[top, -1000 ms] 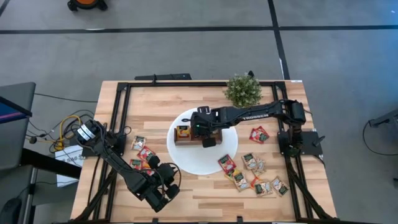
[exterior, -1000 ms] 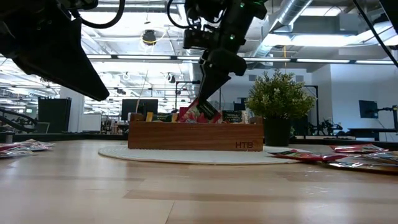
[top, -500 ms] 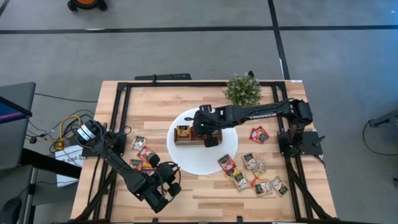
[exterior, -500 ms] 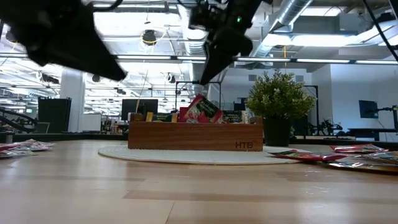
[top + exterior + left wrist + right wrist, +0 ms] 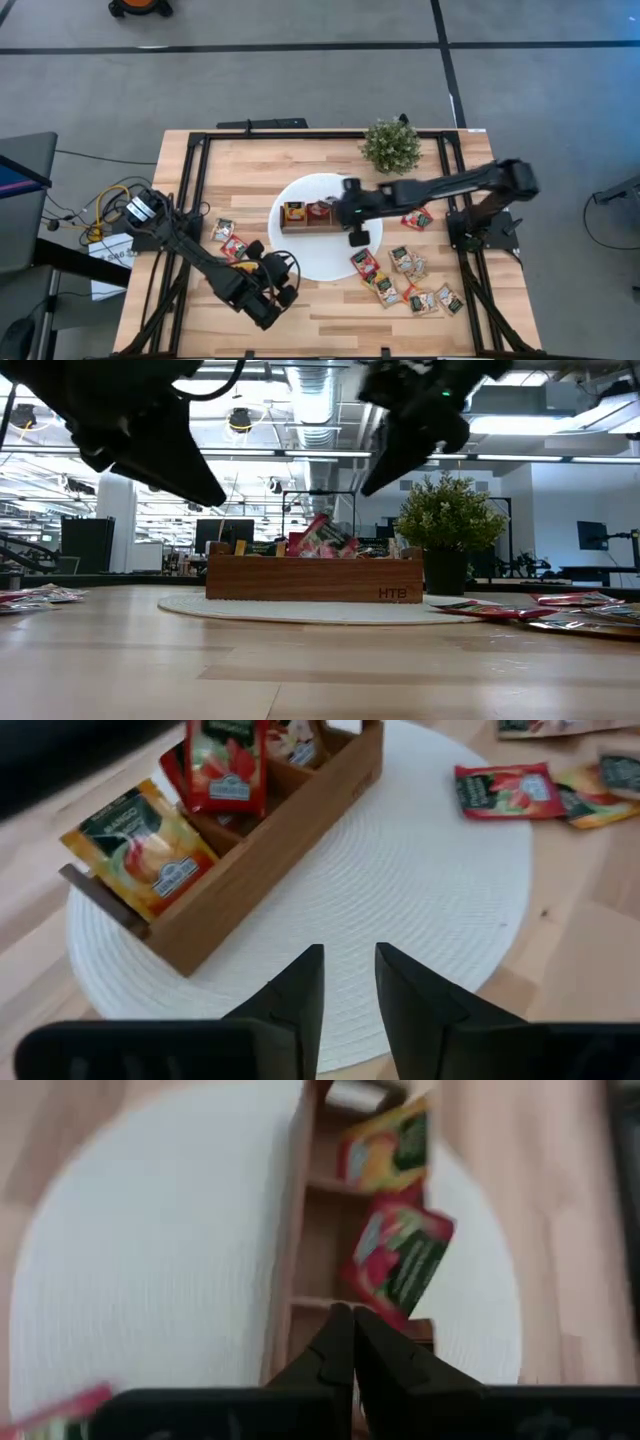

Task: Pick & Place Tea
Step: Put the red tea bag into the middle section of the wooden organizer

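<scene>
In the wooden box (image 5: pixel 309 215) — at least 3 tea sachets (image 5: pixel 222 760); right gripper (image 5: pixel 358 236) closed beside it.

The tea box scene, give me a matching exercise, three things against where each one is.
Things:
1. red sachet
2. yellow-orange sachet
3. plant

Places:
A. end compartment of the wooden box
B. on the table, off the white disc
C. middle compartment of the box

Pairs: 1-C, 2-A, 3-B

tea (image 5: pixel 405 268): red, yellow, beige sachets | scattered on table | at least three in box
</scene>
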You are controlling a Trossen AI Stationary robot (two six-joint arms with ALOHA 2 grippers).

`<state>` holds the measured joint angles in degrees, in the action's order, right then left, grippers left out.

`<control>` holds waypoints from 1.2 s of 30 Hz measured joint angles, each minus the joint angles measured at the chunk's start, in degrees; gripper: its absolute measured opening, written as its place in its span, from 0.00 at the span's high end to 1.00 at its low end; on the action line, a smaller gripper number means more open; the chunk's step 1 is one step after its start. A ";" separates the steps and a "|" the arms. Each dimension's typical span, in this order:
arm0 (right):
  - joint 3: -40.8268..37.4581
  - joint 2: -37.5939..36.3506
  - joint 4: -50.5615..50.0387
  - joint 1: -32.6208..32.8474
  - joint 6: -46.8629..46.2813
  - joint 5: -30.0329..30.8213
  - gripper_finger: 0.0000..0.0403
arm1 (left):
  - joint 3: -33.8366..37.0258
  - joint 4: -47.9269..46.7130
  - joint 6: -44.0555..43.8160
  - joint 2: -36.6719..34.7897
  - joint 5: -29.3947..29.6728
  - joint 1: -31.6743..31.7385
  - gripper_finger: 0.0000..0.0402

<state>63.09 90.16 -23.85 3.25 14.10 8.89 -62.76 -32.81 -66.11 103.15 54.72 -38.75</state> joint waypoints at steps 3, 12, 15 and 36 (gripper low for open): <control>-9.34 -6.43 11.12 -0.94 -3.98 -0.46 0.98 | 0.00 0.33 0.41 0.00 0.42 -0.57 0.80; -18.12 -5.06 29.41 -4.34 -4.69 -2.56 0.72 | 0.00 1.47 1.04 -0.02 0.43 -0.56 0.81; -15.76 -0.27 29.12 -5.56 -3.96 -2.74 0.64 | 0.00 1.54 1.04 0.00 1.24 -0.23 0.81; -5.52 6.80 18.92 -2.88 2.92 4.21 0.96 | 0.00 3.01 1.32 0.01 0.42 -0.23 0.81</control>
<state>57.57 96.96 -4.93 0.37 17.02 13.10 -62.76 -29.80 -64.79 103.15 55.13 -38.98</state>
